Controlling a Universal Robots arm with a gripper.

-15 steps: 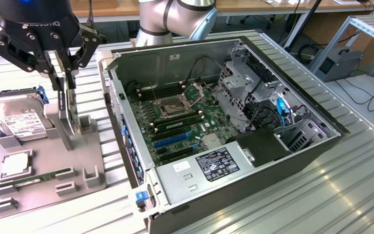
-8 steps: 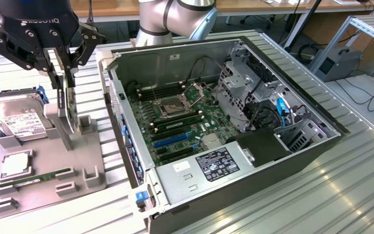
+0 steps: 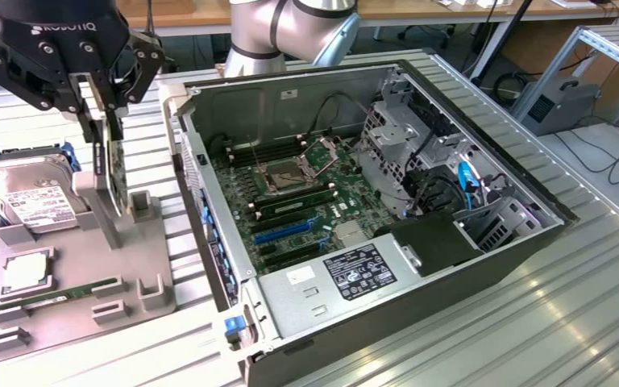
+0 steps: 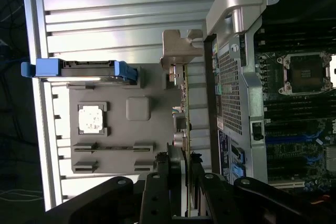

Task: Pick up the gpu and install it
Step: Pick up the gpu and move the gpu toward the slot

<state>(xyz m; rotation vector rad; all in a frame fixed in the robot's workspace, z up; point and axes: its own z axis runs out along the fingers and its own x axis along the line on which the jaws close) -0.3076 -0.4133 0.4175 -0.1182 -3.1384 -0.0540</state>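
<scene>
My hand (image 3: pixel 105 133) (image 4: pixel 185 169) is clamped on the upper edge of the graphics card (image 3: pixel 119 165) (image 4: pixel 185 103), one finger pressed to each face. The card stands upright on its edge, with its lower end in the tall post of the grey holder (image 3: pixel 73 266) (image 4: pixel 121 145). On that same holder lie a hard drive (image 3: pixel 30 197) (image 4: pixel 86 69), a square processor chip (image 3: pixel 25 274) (image 4: pixel 92 119) and a thin memory stick (image 3: pixel 57 294) (image 4: pixel 113 148). Just beside the holder, on the exterior view's right, the open computer case (image 3: pixel 277 89) lies on its side on the ribbed metal table (image 3: pixel 503 322), its green circuit board (image 3: pixel 299 201) facing up.
</scene>
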